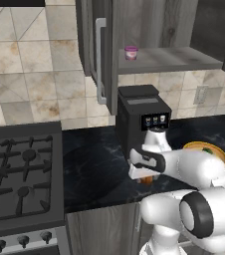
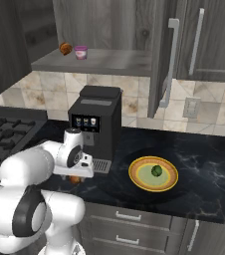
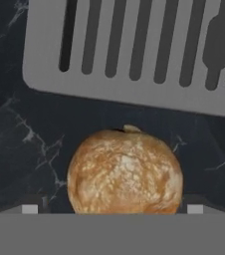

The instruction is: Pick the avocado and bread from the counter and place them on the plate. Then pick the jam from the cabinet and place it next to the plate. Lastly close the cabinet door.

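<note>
The bread (image 3: 124, 172), an orange-brown lump, lies on the black counter (image 3: 15, 134) just in front of the coffee machine's drip tray. My gripper (image 3: 112, 209) hangs right over it, open, with one fingertip (image 3: 30, 209) on each side of the bread. From the right base view the bread (image 2: 75, 179) peeks out under the hand. The green avocado (image 2: 156, 171) lies on the yellow plate (image 2: 137, 182), to the right of the hand. The pink jam (image 2: 80, 52) stands on the shelf of the cabinet (image 2: 109, 60). The cabinet door (image 2: 162, 55) stands open.
A black coffee machine (image 2: 94, 119) stands directly behind the bread, its grey drip tray (image 3: 134, 60) close to the hand. A gas stove (image 1: 20, 169) lies to the left. An orange-brown lump (image 2: 65, 48) sits on the shelf beside the jam.
</note>
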Available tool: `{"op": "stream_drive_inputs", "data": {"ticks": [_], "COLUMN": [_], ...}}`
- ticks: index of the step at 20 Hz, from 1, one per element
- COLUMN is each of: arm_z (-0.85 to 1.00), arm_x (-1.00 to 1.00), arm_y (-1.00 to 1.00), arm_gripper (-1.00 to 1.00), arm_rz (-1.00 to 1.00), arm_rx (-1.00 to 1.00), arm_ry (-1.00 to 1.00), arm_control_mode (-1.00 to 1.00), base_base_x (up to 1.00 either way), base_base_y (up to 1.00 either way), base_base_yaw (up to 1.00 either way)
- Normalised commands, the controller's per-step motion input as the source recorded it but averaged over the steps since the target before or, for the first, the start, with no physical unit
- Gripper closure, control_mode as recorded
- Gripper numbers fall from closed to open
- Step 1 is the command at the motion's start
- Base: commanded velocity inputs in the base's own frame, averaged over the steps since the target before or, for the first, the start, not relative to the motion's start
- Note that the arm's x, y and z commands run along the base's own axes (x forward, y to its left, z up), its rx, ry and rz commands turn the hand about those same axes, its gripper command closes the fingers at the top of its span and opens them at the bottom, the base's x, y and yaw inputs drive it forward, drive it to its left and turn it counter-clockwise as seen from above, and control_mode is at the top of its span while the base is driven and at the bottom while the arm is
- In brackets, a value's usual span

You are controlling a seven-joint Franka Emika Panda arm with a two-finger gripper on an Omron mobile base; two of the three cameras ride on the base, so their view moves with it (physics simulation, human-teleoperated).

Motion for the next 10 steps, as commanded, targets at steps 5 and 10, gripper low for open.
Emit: {"op": "stream_drive_inputs", "data": {"ticks": [5, 10], "arm_z": [-0.11, -0.2], "arm_x": [0.22, 0.11], "arm_y": [0.0, 0.0], "arm_gripper": [-1.0, 1.0], "arm_rz": [0.0, 0.0], "arm_rx": [0.0, 0.0], "arm_ry": [0.04, 0.03], "arm_control_mode": [-1.0, -1.0], "base_base_x": [0.0, 0.0], "base_base_y": [0.0, 0.0], "base_base_yaw": [0.0, 0.0]}}
